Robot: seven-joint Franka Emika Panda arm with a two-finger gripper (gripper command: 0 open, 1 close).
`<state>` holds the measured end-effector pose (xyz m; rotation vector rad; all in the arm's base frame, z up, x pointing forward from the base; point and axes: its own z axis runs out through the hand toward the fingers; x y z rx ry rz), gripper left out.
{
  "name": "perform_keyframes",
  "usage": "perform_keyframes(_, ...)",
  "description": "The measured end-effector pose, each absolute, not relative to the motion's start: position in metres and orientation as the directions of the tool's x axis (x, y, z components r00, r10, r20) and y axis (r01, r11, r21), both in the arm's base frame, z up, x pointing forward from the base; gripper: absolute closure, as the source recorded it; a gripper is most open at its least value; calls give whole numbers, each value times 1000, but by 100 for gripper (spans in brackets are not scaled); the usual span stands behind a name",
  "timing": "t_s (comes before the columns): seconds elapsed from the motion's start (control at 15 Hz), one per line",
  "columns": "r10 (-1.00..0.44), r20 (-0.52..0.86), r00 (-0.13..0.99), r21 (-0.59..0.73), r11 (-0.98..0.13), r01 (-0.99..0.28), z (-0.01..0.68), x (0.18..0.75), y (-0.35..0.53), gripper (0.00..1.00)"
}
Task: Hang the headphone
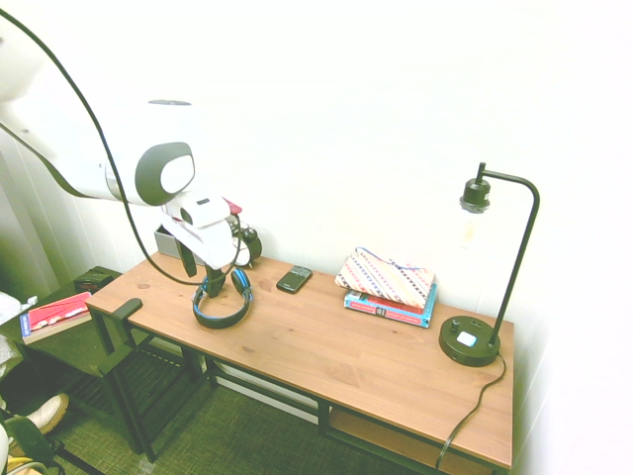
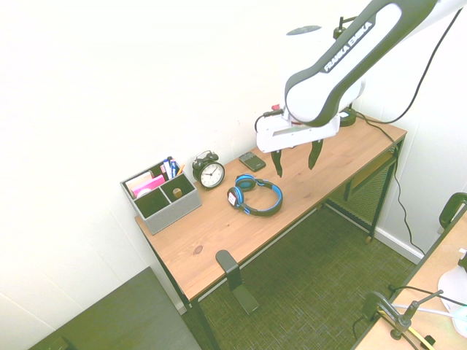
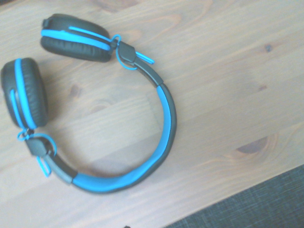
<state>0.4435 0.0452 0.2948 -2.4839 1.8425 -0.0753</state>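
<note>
Headphones with a black headband, blue trim and round blue-and-black ear cups [image 1: 223,315] lie on the brown wooden desk [image 1: 376,396] in our first exterior view, near a black smartphone [image 1: 294,279]. In the second, we read "FRANKA EMIKA" on the white arm [image 2: 350,55]; its black two-finger gripper [image 2: 297,166] hangs open and empty above the desk. In our wrist view, we see the headphones' ear cups and curved band on the wood.

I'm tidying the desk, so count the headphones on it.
1: the headphones lie on the wooden desk, in front of the alarm clock and phone.
</note>
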Motion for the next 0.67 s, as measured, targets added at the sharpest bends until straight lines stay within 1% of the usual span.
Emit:
perform_keyframes(0.13,-985,-5,170,-94,-169,-981,257,444,43,0)
perform_keyframes(0.2,-992,-12,129,-103,-127,-987,241,442,43,0)
perform_keyframes(0.27,-994,-17,108,-110,-106,-988,228,442,42,100)
perform_keyframes(0.67,-996,-32,87,-151,-81,-985,188,453,43,100)
